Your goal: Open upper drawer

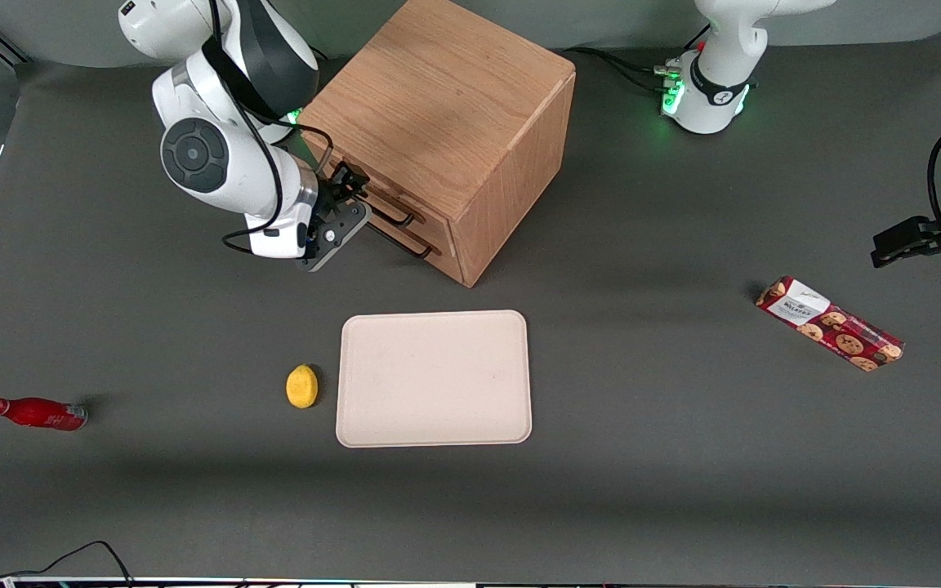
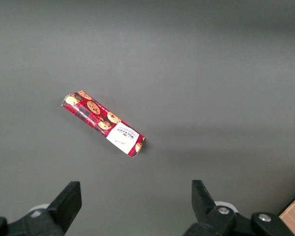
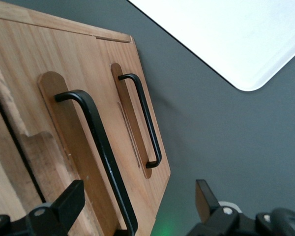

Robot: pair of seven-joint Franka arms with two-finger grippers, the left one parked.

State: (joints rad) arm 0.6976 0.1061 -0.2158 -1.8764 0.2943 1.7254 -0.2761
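Before the upper drawer (image 3: pixel 44 162), pincer (image 1: pixel 345 214) spread; tray (image 1: pixel 434 378) nearby.

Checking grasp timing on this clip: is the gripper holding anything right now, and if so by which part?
Nothing is held. The gripper is open in front of the upper drawer, its fingers straddling the black bar handle without closing on it.

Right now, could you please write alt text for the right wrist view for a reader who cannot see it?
The open pincer straddles the black bar handle of the upper drawer on an oak cabinet. The lower drawer's handle runs parallel, with a pale tray on the grey table.
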